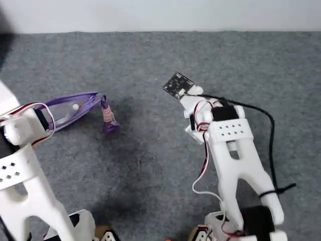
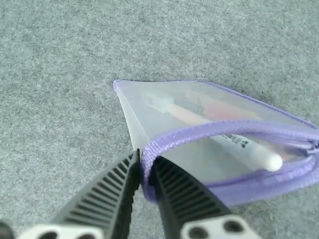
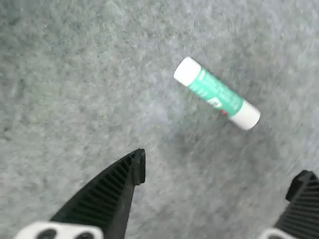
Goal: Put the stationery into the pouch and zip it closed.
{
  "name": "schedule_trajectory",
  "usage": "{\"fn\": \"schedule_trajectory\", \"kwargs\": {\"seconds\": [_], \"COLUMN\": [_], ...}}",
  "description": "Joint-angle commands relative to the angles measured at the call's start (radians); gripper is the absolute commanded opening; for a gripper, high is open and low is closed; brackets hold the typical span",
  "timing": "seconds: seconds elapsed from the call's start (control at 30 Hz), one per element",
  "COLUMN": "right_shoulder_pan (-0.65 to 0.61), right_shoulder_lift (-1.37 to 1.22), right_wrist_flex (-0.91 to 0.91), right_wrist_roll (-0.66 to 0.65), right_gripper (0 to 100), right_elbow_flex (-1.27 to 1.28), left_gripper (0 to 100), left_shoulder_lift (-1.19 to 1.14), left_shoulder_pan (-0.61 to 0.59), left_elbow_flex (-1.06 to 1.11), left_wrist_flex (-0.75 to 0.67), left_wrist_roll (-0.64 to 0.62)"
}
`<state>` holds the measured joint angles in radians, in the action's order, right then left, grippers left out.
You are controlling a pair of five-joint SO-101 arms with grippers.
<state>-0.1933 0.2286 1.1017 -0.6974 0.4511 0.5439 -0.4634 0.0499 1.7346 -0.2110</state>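
Observation:
A translucent pouch (image 1: 70, 110) with purple zip edging lies at the left of the grey mat, its mouth gaping. Inside the pouch (image 2: 199, 114) lie a white pen (image 2: 249, 149) and a pinkish item (image 2: 219, 112). My left gripper (image 2: 144, 159) is shut on the pouch's purple rim at one end. A pink and purple pull (image 1: 107, 118) hangs at the pouch's other end. A green and white glue stick (image 3: 217, 93) lies alone on the mat. My right gripper (image 3: 222, 169) hovers open above it, jaws wide apart, with nothing between them.
The right arm (image 1: 228, 133) stands mid-table with a black cable (image 1: 271, 140) looping off its side. The left arm's white body (image 1: 20, 170) fills the near left corner. A white wall (image 1: 160, 15) borders the mat's far edge.

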Motion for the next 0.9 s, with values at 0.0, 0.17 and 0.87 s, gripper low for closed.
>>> {"fn": "schedule_trajectory", "kwargs": {"seconds": [0.0,0.17,0.87], "right_shoulder_pan": [0.021,0.047,0.059], "right_shoulder_lift": [-0.079,-0.286,-0.584], "right_wrist_flex": [-0.001,0.002,0.108], "right_wrist_roll": [-0.046,-0.044,-0.167], "right_gripper": [43.4,43.4,1.5], "right_elbow_flex": [-0.118,-0.252,-0.404], "left_gripper": [1,1,1], "left_shoulder_lift": [0.011,0.011,0.011], "left_shoulder_pan": [-0.006,-0.006,-0.006], "left_elbow_flex": [-0.013,-0.013,-0.013], "left_wrist_flex": [0.017,0.017,0.017], "left_wrist_roll": [0.008,0.008,0.008]}}
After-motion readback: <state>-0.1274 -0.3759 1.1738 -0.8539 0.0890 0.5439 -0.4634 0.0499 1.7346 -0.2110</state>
